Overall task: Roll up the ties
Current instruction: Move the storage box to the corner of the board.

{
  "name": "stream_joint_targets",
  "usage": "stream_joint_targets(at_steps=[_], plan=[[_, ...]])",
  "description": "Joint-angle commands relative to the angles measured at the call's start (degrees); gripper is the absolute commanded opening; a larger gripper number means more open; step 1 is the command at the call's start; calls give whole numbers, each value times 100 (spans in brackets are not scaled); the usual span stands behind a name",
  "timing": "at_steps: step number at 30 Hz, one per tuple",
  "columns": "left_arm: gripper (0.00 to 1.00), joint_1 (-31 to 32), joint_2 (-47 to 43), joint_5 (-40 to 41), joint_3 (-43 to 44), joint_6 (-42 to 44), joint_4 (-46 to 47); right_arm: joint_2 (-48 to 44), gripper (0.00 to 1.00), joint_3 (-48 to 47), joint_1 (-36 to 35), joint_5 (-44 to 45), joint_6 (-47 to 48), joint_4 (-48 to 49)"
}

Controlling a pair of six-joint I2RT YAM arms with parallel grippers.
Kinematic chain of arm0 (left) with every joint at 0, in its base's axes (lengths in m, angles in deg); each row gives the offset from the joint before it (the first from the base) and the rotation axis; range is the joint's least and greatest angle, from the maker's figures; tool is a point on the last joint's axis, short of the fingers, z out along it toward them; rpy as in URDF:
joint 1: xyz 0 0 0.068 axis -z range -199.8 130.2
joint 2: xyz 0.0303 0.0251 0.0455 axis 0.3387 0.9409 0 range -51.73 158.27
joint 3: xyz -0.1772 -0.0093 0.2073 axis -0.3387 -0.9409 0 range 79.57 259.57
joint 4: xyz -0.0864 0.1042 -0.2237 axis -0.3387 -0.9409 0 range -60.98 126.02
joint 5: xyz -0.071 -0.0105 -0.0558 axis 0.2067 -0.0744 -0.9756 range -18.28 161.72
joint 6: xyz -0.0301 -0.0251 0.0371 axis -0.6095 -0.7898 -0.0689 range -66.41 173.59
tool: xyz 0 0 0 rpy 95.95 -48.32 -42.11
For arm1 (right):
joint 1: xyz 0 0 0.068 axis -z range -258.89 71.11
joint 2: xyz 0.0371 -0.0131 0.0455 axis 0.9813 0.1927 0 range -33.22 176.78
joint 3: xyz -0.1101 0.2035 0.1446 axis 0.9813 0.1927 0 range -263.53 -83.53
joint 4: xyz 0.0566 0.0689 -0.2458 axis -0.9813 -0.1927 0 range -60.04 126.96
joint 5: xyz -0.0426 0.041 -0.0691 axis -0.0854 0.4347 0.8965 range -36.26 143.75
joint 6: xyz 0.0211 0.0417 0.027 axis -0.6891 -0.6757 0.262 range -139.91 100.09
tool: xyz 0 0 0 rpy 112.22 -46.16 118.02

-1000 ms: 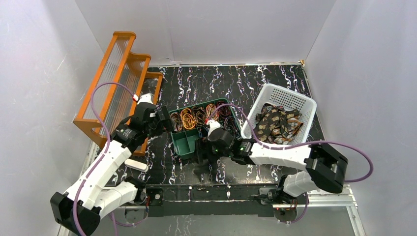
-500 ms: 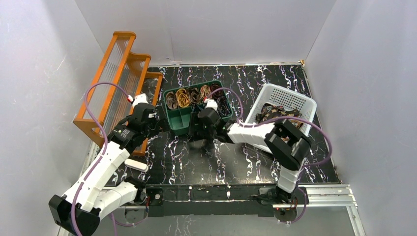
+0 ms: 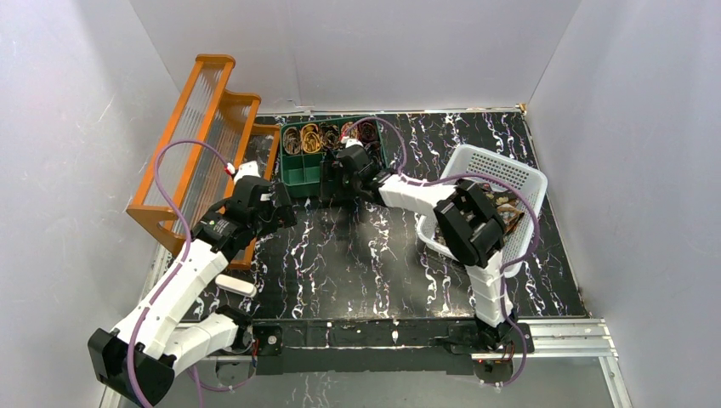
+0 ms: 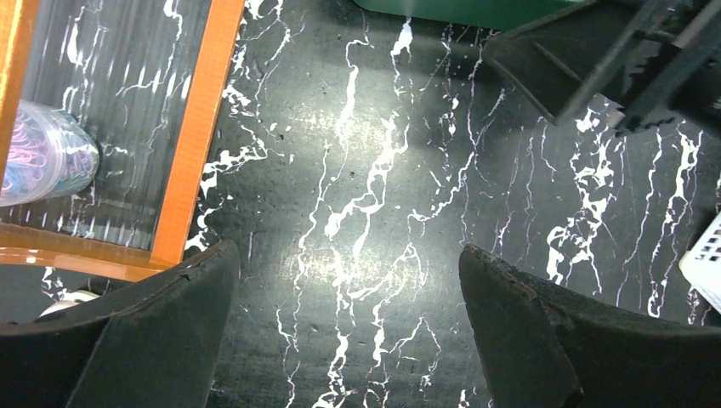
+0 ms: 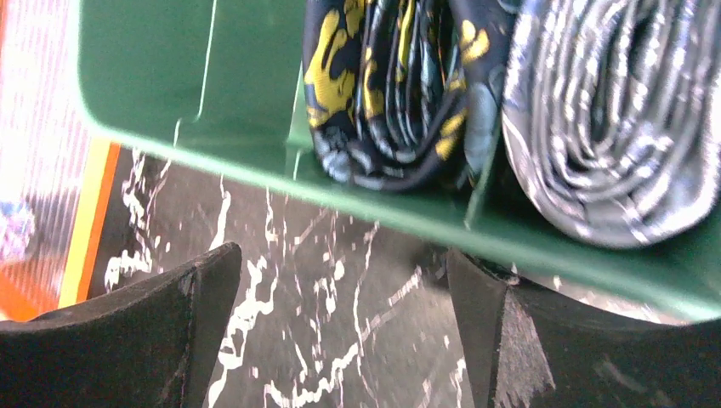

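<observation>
Several rolled ties [image 3: 327,136] sit as coils in a green tray [image 3: 299,177] at the back of the table. The right wrist view shows a black-and-gold coil [image 5: 383,85] and a grey coil [image 5: 612,127] behind the tray's near wall [image 5: 255,161]. My right gripper [image 3: 333,184] is open and empty [image 5: 340,289], low on the table against that wall, with one fingertip [image 5: 485,297] under the rim. Loose ties [image 3: 502,212] lie in a white basket [image 3: 510,174] on the right. My left gripper [image 3: 283,212] is open and empty above bare table [image 4: 349,280].
An orange rack [image 3: 200,136] stands along the left wall, and its frame [image 4: 200,127] is close to my left finger. A small white object [image 3: 236,285] lies by the left arm. The right arm stretches across the basket's left side. The basket corner [image 4: 706,255] shows in the left wrist view.
The green tray has slid from the table's middle to the back, with my right gripper following against its near wall. The right arm has stretched out far. The left arm has barely moved.
</observation>
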Motion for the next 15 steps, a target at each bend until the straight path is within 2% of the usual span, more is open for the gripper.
stream_joint_targets(at_steps=[1,5,9,12,15], plan=[[98,-11,-63,-224,44,179,177,-1241,99,191,26,-741,461,-928],[98,-9,-49,-761,-40,398,505,-2930,99,1754,-27,-733,132,-1461],[98,-11,137,-1215,-81,527,753,-4646,99,2738,-27,-3,-101,-2413],[98,-11,283,-1411,-107,534,947,-5339,99,2881,64,986,-343,-3291],[98,-11,451,-1502,-62,568,981,-5342,99,2788,726,1375,-244,-3679]])
